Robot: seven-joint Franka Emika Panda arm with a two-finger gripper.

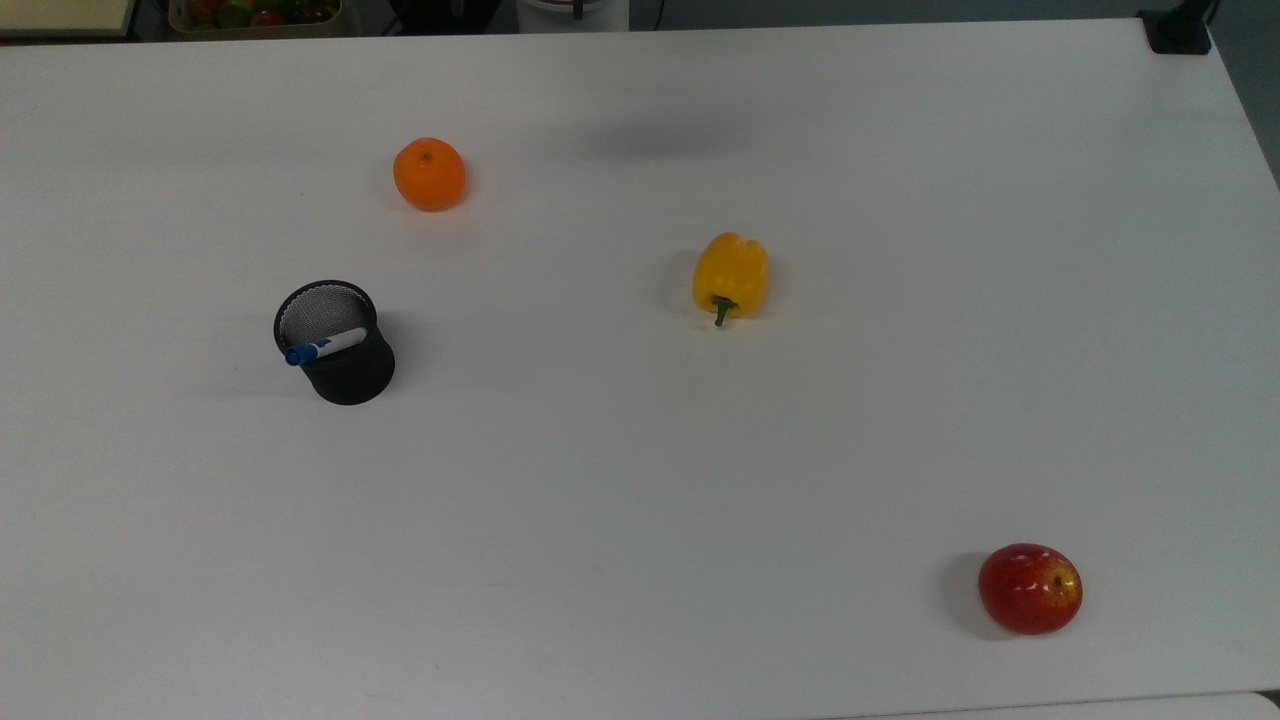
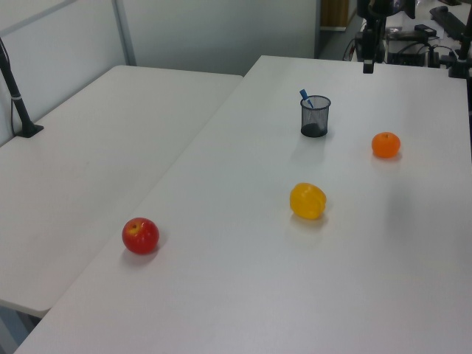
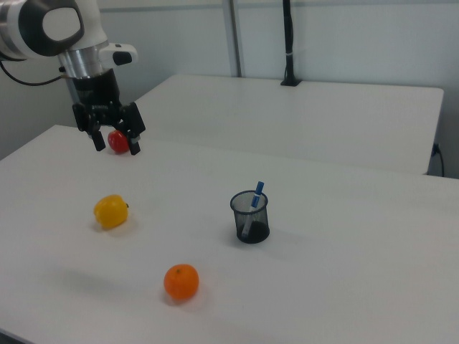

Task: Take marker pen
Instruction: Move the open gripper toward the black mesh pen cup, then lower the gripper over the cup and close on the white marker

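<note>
- Table: one white top carrying all items; a second white table is seen beside it in the left view.
- Arm: one; it is held high over the table at the right view's left, well apart from the cup.
- Gripper: one; the fingers are spread apart with nothing between them. The apple is seen behind it in the right view, not in its hold.
- Cup: one, black mesh, upright, open at the top. It is judged light, so it could tip or slide if the pen is dragged sideways against the rim.
- Pepper: one, yellow, lying on its side near the table's middle.
- Apple: one, red, far from the cup.
- Orange: one, near the cup but not touching it.
- Pen: one; it stands slanted inside the cup, the blue cap end leaning on the rim and poking above it.
- Handling, as judged: the pen is expected to be light, stiff and smooth-barrelled, so somewhat slippery. Only the upper end is exposed for a hold; a pinch across the capped end just above the rim is suggested, followed by a pull along the pen's own slant.
</note>
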